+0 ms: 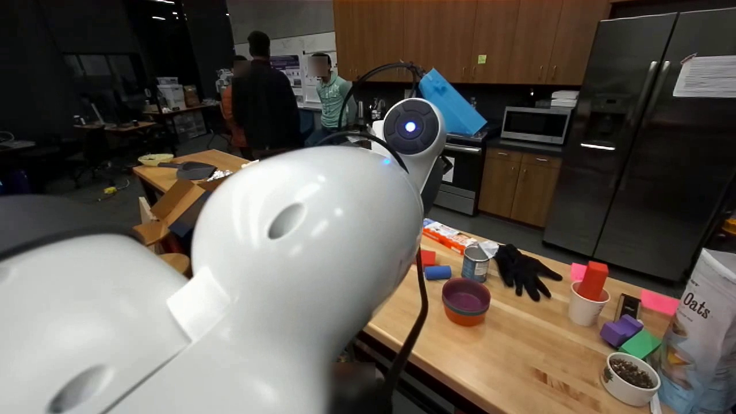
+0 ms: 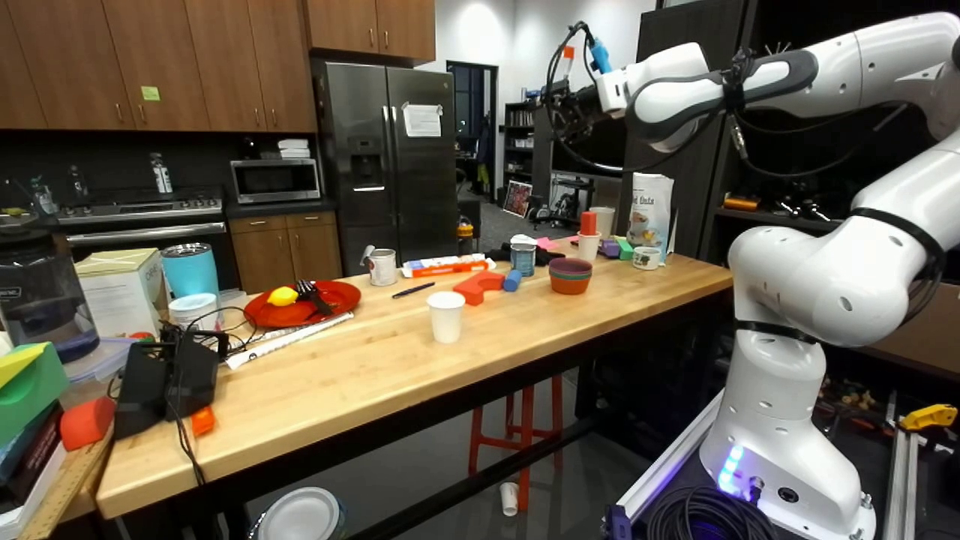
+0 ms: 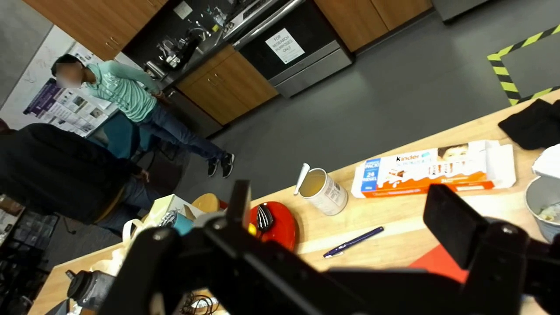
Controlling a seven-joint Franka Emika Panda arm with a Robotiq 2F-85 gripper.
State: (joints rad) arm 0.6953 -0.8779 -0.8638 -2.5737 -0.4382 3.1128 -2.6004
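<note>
My gripper (image 3: 347,214) is open with nothing between its fingers. In an exterior view the gripper (image 2: 568,112) is raised high above the table, apart from everything; in an exterior view the arm mostly hides it. Past the fingers, the wrist view shows a dark pen (image 3: 353,242), an opened canister with its lid folded back (image 3: 330,199), a Kinder box (image 3: 424,170) and a red plate (image 3: 286,229) with a black utensil. A red block (image 3: 442,262) is partly hidden by a finger. A white paper cup (image 2: 446,319) stands near the table's front edge.
Stacked bowls (image 2: 570,276), a blue cylinder (image 2: 512,280) and a tin can (image 2: 523,259) stand mid-table. An oats bag (image 1: 704,322), a white bowl (image 1: 609,382) and a black glove (image 1: 520,270) lie at one end. Cables, a black stand (image 2: 161,386) and a tumbler (image 2: 190,270) crowd the other.
</note>
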